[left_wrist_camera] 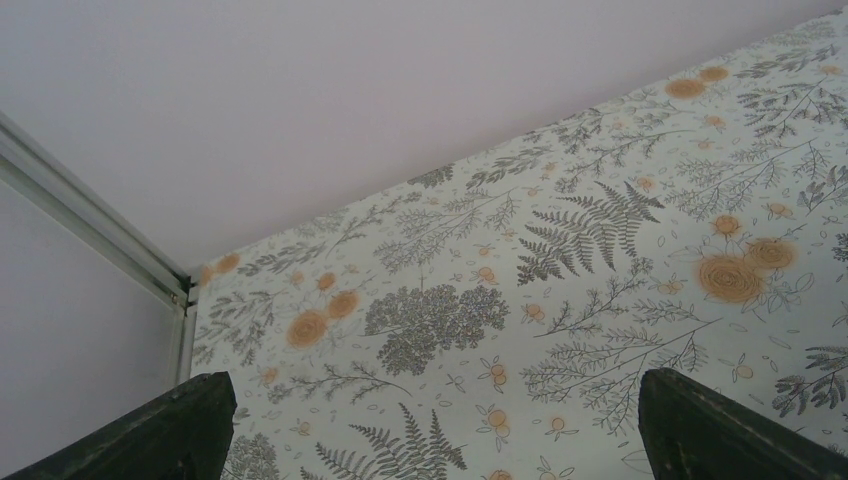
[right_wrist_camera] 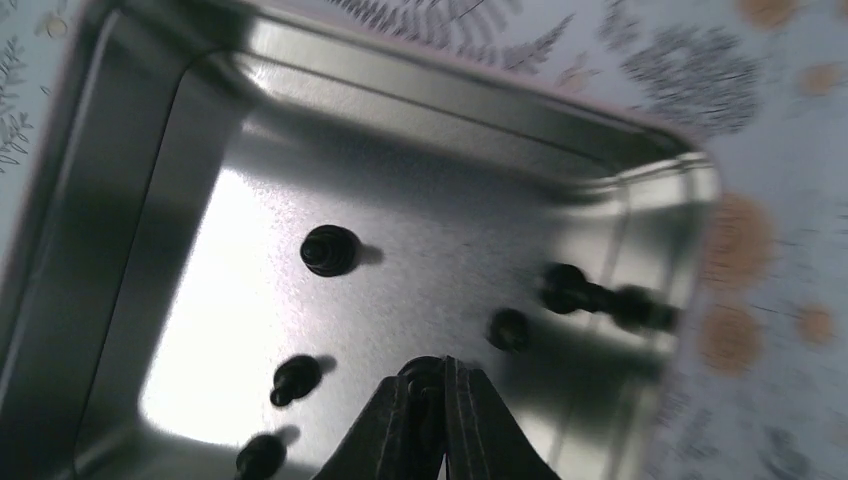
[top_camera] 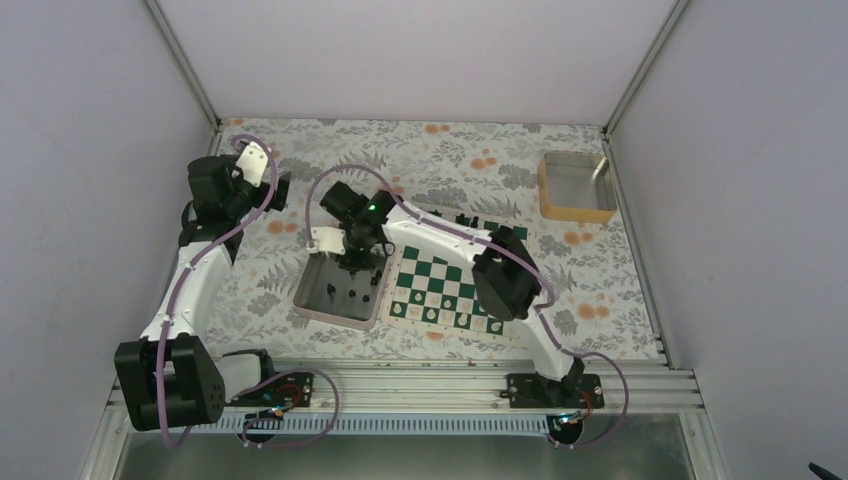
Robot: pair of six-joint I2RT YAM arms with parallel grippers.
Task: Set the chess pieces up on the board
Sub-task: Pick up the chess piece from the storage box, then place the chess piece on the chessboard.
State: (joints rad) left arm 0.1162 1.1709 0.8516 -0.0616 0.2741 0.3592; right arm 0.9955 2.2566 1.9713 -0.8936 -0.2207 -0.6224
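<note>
The black piece (right_wrist_camera: pixel 424 372) being picked is a tiny, dark, round-topped figure. It is too covered to tell its rank, and it is held over the floor of the shiny metal tray (right_wrist_camera: pixel 400 120). The right arm's fingers (right_wrist_camera: pixel 480 435) reach down on it from above and are drawn almost together, pinching its head. That is probably because a figure this small offers little but its top to grip. Whether it has left the tray floor cannot be told. Around it in the tray are the other black chess pieces (right_wrist_camera: pixel 330 250), glossy knobs casting short shadows. Most stand upright, and one (right_wrist_camera: pixel 585 295) lies on its side close to the tray's wall. The green-and-white chessboard (top_camera: pixel 450 285) lies just beside the tray on its right, which should keep each carry short. Some pieces already stand on the board, too small to name. The left arm's fingers (left_wrist_camera: pixel 160 430) are spread wide with nothing between them. They are raised over the floral desk (top_camera: pixel 450 150) to the tray's left, seemingly parked out of the way.
</note>
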